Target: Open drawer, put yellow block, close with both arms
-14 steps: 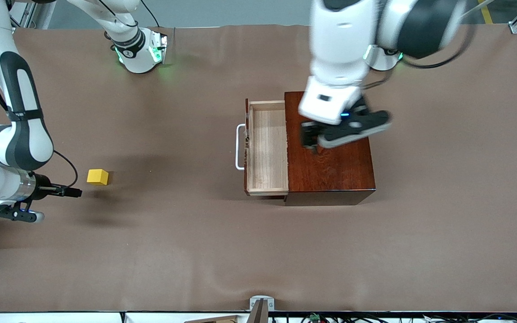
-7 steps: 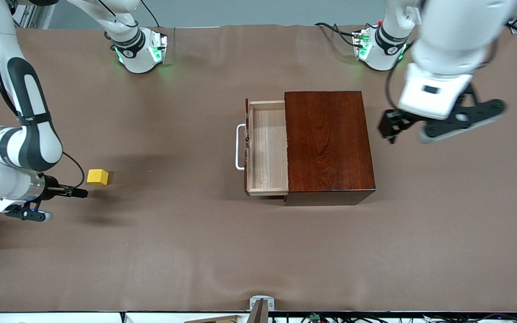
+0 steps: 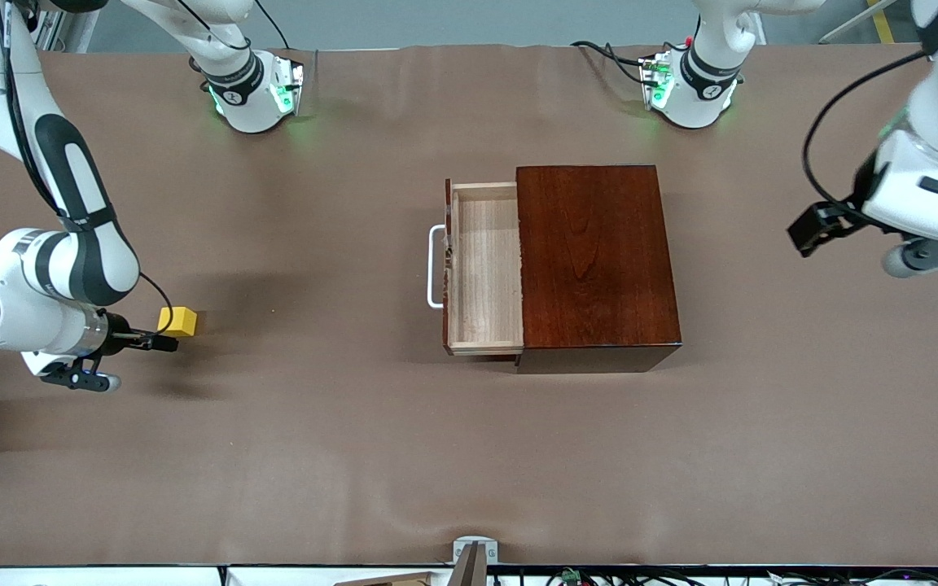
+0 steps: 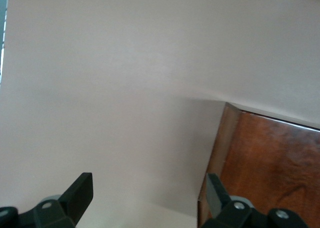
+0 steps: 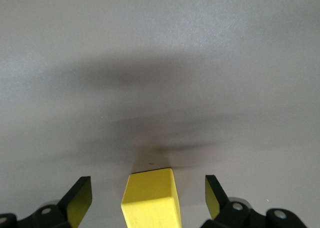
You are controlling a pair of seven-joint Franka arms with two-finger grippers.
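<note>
The yellow block (image 3: 177,321) lies on the table near the right arm's end. My right gripper (image 3: 159,343) is low beside it and open. In the right wrist view the block (image 5: 151,199) lies between the two spread fingers of the right gripper (image 5: 148,200), with a gap on each side. The drawer (image 3: 485,268) is pulled out of the dark box (image 3: 595,260), its pale tray empty and its white handle (image 3: 434,267) toward the right arm's end. My left gripper (image 3: 813,229) is open and empty, over the table beside the box. The left wrist view shows the left gripper (image 4: 147,194) over bare table.
The two arm bases (image 3: 253,94) (image 3: 685,85) stand at the table's edge farthest from the front camera. A corner of the box (image 4: 270,163) shows in the left wrist view. Brown table (image 3: 314,244) lies between the block and the drawer.
My left arm has swung from over the box top out toward the left arm's end of the table. My right gripper has come down toward the yellow block. The drawer has stayed open.
</note>
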